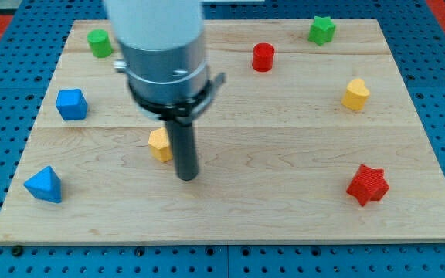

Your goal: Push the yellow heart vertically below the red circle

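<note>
The yellow heart (354,94) lies near the view's right edge, to the right of and a little lower than the red circle (263,56), which stands at the top centre. My tip (186,177) rests on the board left of centre, far from both. It sits just right of a second yellow block (159,144), which the rod partly hides, so its shape is unclear; I cannot tell whether the rod touches it.
A red star (368,184) lies at the lower right. A green star (322,29) is at the top right and a green block (99,42) at the top left. A blue block (71,103) and a blue triangle (44,184) sit on the left side of the wooden board (284,216).
</note>
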